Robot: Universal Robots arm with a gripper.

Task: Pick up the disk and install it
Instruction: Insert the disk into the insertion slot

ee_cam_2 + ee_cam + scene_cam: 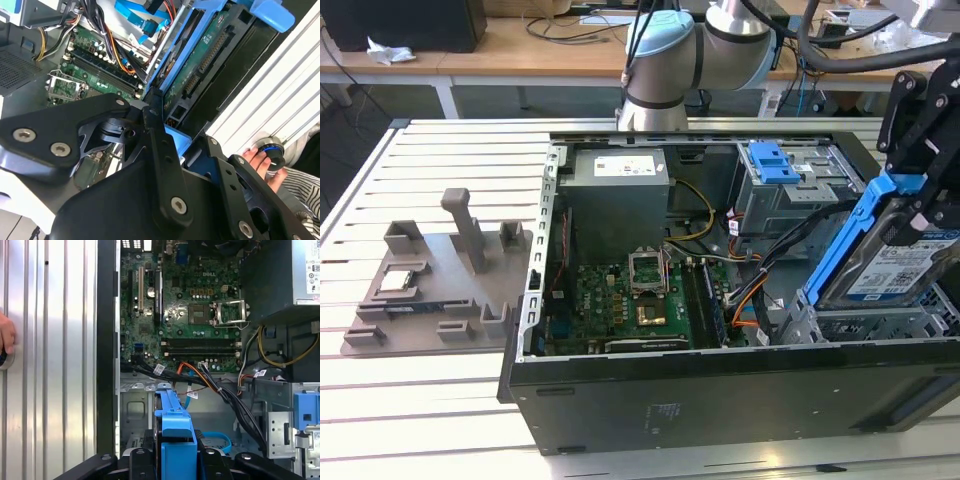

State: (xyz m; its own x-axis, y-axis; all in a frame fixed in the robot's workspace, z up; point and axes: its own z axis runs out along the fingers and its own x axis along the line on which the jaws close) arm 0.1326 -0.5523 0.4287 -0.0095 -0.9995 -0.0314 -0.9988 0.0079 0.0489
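Disk [898, 265] in my grip: my gripper [928, 205] is pinched on its blue-railed edges and holds it tilted on edge, its label turned to the exterior camera. It hangs just above a grey metal bay [865, 325] in the corner of the open computer case [720, 400], at the exterior view's right.

In the first wrist view the disk's blue rail [175, 432] sits squarely between my black fingers [137, 460]. In the second wrist view its green circuit side [200, 55] runs out ahead of my gripper [182, 145].

The case lies on its side on a slatted metal table [450, 150]. Inside it are the green motherboard [620, 300], a grey power supply box [615, 195] and a drive cage [790, 200] topped by a blue latch [770, 160]. Orange and black cables [210, 382] cross between the motherboard and the bay.

A grey parts tray [430, 285] rests on the table at the exterior view's left, well apart from the disk. A person's hand [257, 160] rests at the table's edge beside the case.
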